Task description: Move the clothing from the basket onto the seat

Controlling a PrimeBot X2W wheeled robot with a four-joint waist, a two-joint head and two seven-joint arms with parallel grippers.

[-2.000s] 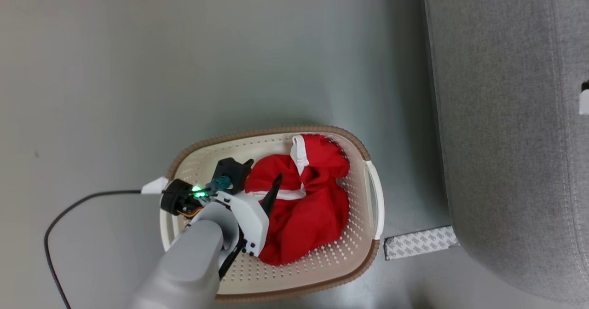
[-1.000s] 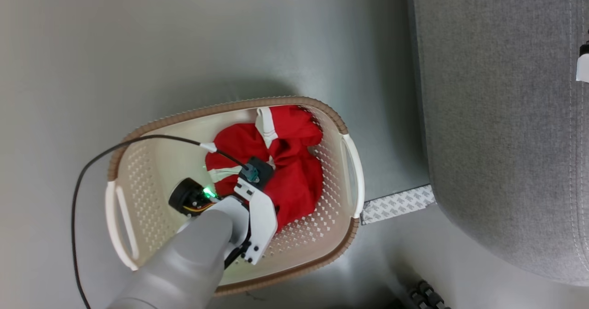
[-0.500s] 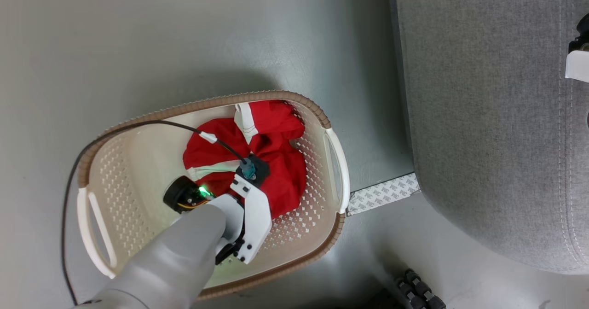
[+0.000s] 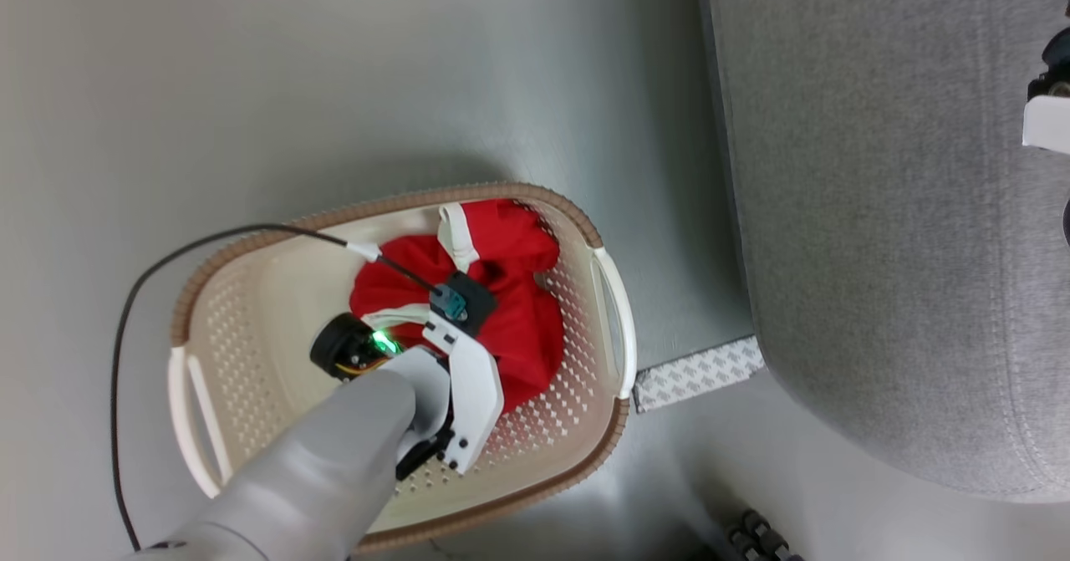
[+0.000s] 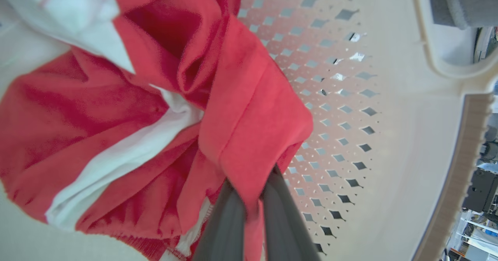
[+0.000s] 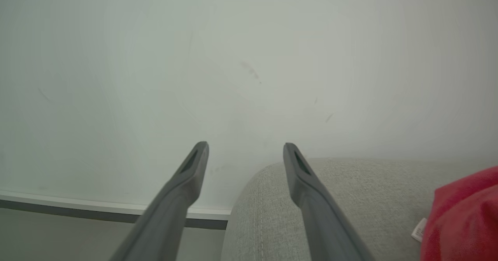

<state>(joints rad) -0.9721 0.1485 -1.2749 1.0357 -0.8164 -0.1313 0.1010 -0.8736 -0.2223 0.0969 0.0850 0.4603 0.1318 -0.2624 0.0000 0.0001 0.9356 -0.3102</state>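
One red garment [image 6: 463, 214] lies on the seat [image 6: 381, 198]; left claw [image 5: 253, 183] pinches clothing [image 4: 527, 335] in basket [image 4: 251, 335] at seat's 9 o'clock; right claw [image 6: 245, 152] wide.

Soft, even light; faint shadow beyond the basket [image 4: 393, 201]; wrist-view blur

L end effector [image 5: 251, 179]: two long fingers [image 5: 223, 222], dark grey, matte, tapering to the tips. R end effector [image 6: 245, 146]: same pair, each w/ a narrow slot recess on the inner face nr the tip.

Behind L end effector:
- White angular bracket [image 4: 472, 394], sm. dark screws at its rear end.
- Black camera block [image 4: 475, 298] w/ teal plug [image 4: 449, 300].
- Thin black cable [image 4: 251, 227] off the plug, white tag [image 4: 362, 250] on it.

Beside bracket: black round housing [image 4: 337, 345], green LED [image 4: 383, 344] lit, orange/yellow wires [image 4: 355, 369].

Further back: smooth, rounded pale grey forearm [image 4: 309, 486].
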